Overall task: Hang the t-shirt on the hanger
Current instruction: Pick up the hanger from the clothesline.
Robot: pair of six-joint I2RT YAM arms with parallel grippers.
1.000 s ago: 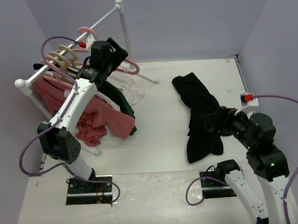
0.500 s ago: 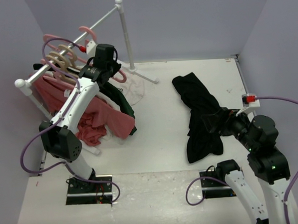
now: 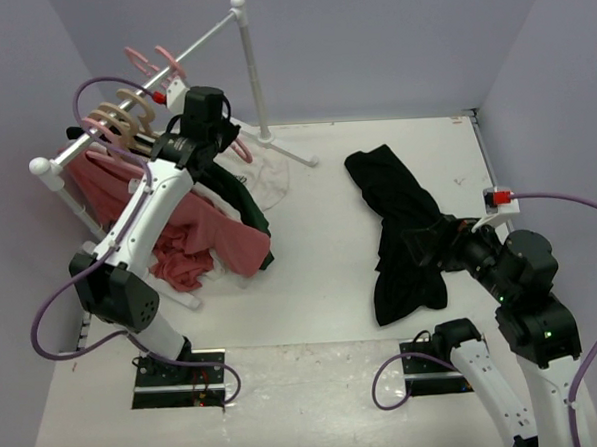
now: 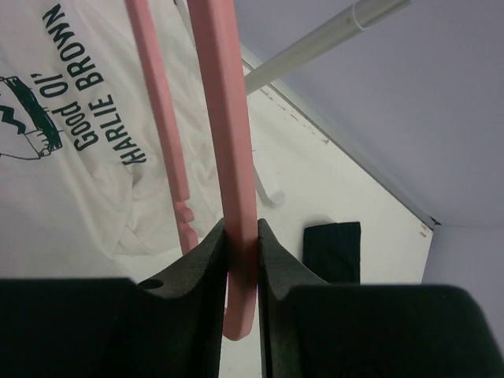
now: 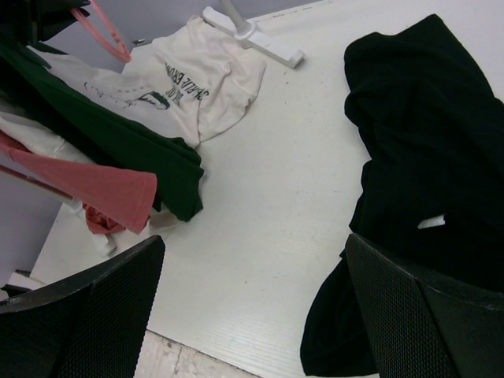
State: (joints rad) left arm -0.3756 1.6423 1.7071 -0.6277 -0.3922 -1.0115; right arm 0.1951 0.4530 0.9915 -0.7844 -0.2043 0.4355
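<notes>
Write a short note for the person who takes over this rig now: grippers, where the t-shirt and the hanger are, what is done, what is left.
Left gripper: shut on a bar of the pink hanger, up beside the rack.
Right gripper: open, empty, raised at the near right side of the black t-shirt.
T-shirt: crumpled on the table, right of centre, apart from the hanger.
Done: hanger gripped.
Left: bring the hanger to the t-shirt and thread it in.
</notes>
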